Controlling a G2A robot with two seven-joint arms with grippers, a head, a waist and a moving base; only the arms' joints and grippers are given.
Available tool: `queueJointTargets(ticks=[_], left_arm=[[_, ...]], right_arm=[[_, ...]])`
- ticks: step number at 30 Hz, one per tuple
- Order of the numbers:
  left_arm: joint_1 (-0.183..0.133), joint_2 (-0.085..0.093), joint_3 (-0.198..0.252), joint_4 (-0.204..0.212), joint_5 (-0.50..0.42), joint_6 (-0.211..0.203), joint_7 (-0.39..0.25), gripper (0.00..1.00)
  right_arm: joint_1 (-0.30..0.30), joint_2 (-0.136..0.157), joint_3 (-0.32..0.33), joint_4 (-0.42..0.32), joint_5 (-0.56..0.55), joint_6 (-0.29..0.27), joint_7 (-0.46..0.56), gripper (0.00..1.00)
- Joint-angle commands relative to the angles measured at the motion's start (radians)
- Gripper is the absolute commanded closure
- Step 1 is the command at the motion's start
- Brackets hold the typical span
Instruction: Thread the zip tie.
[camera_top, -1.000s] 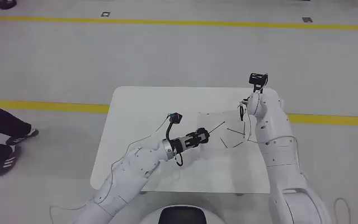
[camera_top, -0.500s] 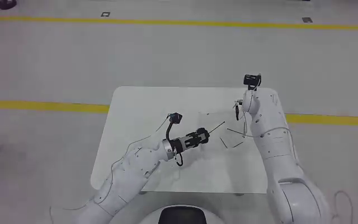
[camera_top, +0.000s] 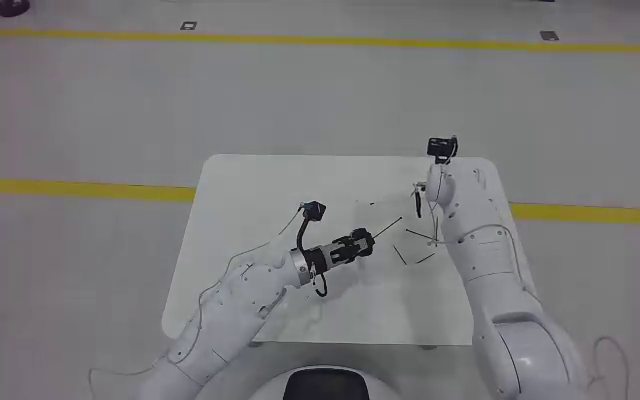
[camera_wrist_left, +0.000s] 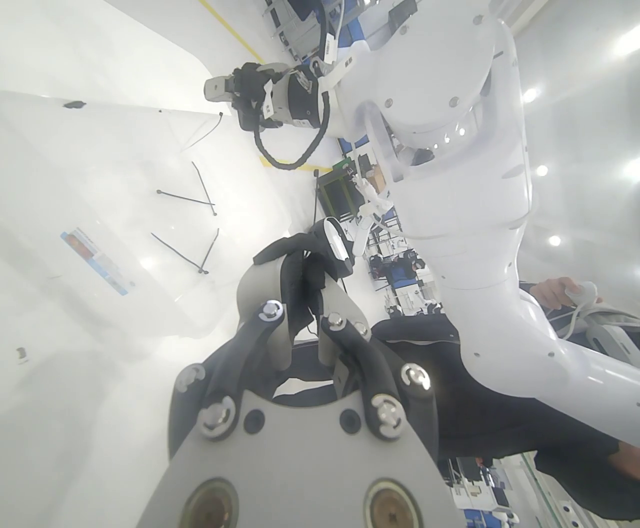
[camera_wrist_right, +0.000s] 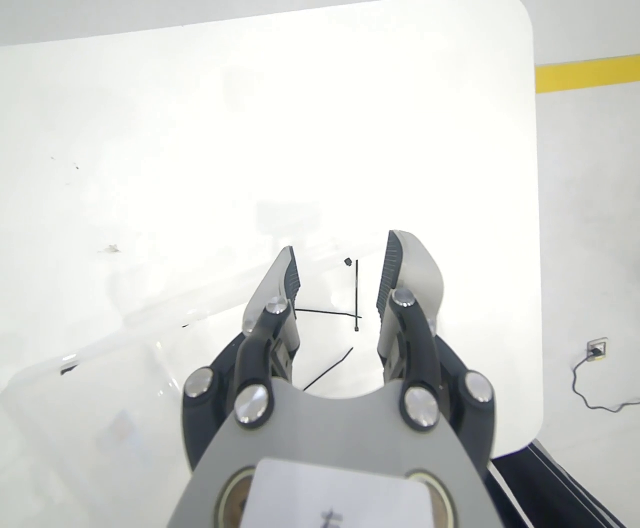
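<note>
Left gripper sits over the middle of the white rounded-corner worktop, fingers pinched tight on a thin black plastic zip tie; the tie's free length runs out past the fingertips, slanting toward the far right corner; in the left wrist view I see it as a fine dark line rising from between the closed black pads

Right gripper hangs above the worktop close to the far edge, on the right-hand side; jaws spread wide, nothing between them; ribbed pads facing each other

Several loose black zip ties lie flat on the worktop toward the right edge, about midway between far and near edges; two of them cross; they lie near the held tie's tip, apart from both grippers
</note>
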Motion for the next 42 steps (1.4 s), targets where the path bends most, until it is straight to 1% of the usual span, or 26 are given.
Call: queueJointTargets(ticks=[1, 3, 7, 9, 12, 16, 18, 22, 25, 28, 30, 32, 33, 37, 40, 42], left_arm=[[0.000, 0.000, 0.000, 0.000, 0.000, 0.000, 0.000, 1.00], [0.000, 0.000, 0.000, 0.000, 0.000, 0.000, 0.000, 1.00], [0.000, 0.000, 0.000, 0.000, 0.000, 0.000, 0.000, 1.00], [0.000, 0.000, 0.000, 0.000, 0.000, 0.000, 0.000, 1.00], [0.000, 0.000, 0.000, 0.000, 0.000, 0.000, 0.000, 1.00], [0.000, 0.000, 0.000, 0.000, 0.000, 0.000, 0.000, 1.00], [0.000, 0.000, 0.000, 0.000, 0.000, 0.000, 0.000, 1.00], [0.000, 0.000, 0.000, 0.000, 0.000, 0.000, 0.000, 1.00], [0.000, 0.000, 0.000, 0.000, 0.000, 0.000, 0.000, 1.00], [0.000, 0.000, 0.000, 0.000, 0.000, 0.000, 0.000, 1.00], [0.000, 0.000, 0.000, 0.000, 0.000, 0.000, 0.000, 1.00], [0.000, 0.000, 0.000, 0.000, 0.000, 0.000, 0.000, 1.00], [0.000, 0.000, 0.000, 0.000, 0.000, 0.000, 0.000, 1.00], [0.000, 0.000, 0.000, 0.000, 0.000, 0.000, 0.000, 1.00], [0.000, 0.000, 0.000, 0.000, 0.000, 0.000, 0.000, 1.00], [0.000, 0.000, 0.000, 0.000, 0.000, 0.000, 0.000, 1.00]], right_arm=[[-0.005, 0.002, 0.003, -0.006, 0.002, -0.024, 0.004, 0.63], [-0.010, 0.005, 0.007, -0.015, -0.003, -0.030, 0.011, 0.61], [-0.025, 0.008, 0.012, -0.038, -0.012, -0.025, 0.020, 0.61], [-0.038, 0.010, 0.013, -0.057, -0.021, -0.032, 0.025, 0.61], [-0.054, 0.012, 0.013, -0.083, -0.036, -0.029, 0.037, 0.64], [-0.068, 0.012, 0.011, -0.108, -0.049, -0.017, 0.049, 0.64], [-0.078, 0.014, 0.022, -0.128, -0.046, -0.013, 0.050, 0.65], [-0.099, 0.022, 0.051, -0.173, -0.037, -0.022, 0.055, 0.67], [-0.099, 0.026, 0.071, -0.182, -0.028, -0.038, 0.063, 0.70], [-0.091, 0.026, 0.071, -0.167, -0.028, -0.038, 0.064, 0.70], [-0.078, 0.022, 0.054, -0.142, -0.042, -0.026, 0.066, 0.69], [-0.068, 0.018, 0.039, -0.119, -0.053, -0.009, 0.061, 0.72], [-0.062, 0.015, 0.029, -0.105, -0.057, 0.002, 0.056, 0.71], [-0.032, 0.008, 0.015, -0.055, -0.058, 0.026, 0.043, 0.71], [-0.012, 0.004, 0.007, -0.025, -0.056, 0.027, 0.035, 0.73], [-0.001, 0.002, 0.005, -0.010, -0.056, 0.028, 0.032, 0.72]])
